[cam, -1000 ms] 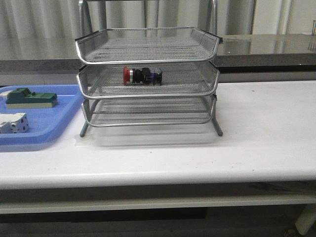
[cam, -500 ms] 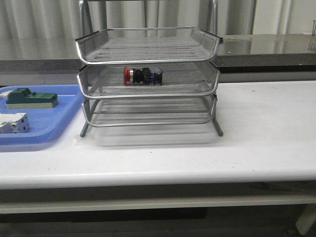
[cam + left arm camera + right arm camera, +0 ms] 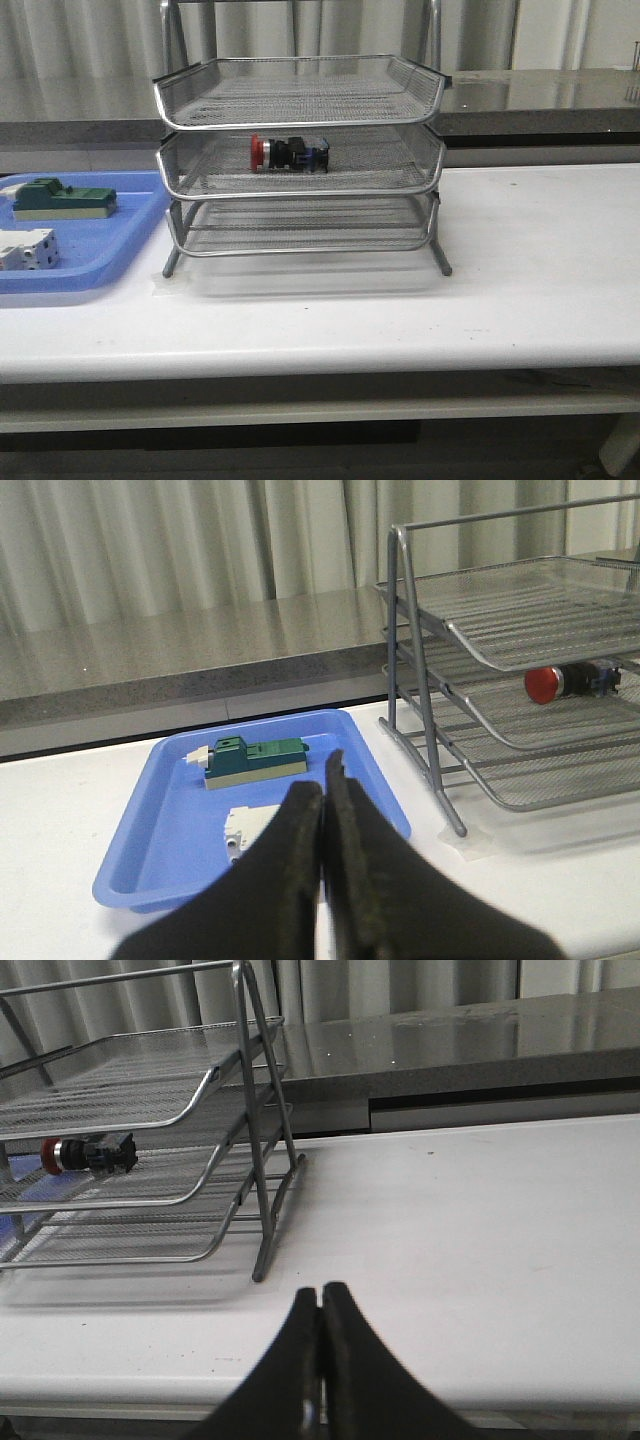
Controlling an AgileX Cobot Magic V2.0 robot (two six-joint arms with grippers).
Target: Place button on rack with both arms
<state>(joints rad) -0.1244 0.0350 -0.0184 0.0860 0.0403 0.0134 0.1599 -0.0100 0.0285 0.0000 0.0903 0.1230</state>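
Note:
The button with its red cap lies on its side in the middle tier of the silver wire rack. It also shows in the left wrist view as the button and in the right wrist view as the button. My left gripper is shut with nothing in it, in front of the blue tray and left of the rack. My right gripper is shut and empty, well above table height by the table's front edge, right of the rack. Neither arm shows in the front view.
A flat blue tray sits left of the rack, holding a green block and a white boxy switch. The same tray, green block and white switch show in the left wrist view. White table lies right of the rack.

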